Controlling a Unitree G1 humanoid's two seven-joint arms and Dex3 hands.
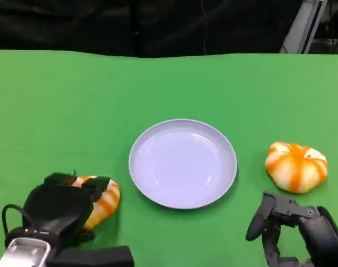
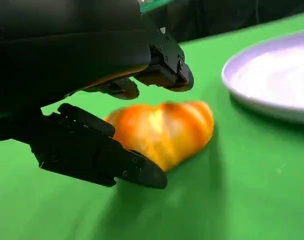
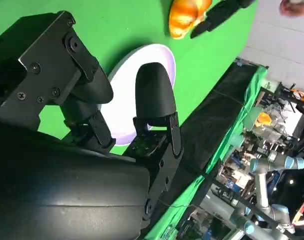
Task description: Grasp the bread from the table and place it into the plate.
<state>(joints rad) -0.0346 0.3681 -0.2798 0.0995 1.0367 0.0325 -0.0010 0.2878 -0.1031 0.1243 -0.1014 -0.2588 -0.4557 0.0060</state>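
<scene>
While our left hand, fingers apart, is straddling the striped orange bread roll lying on the green table beside the round lilac plate, we are wanting a low, centred squeeze.

Robotics lab: robot arm beyond green table.
</scene>
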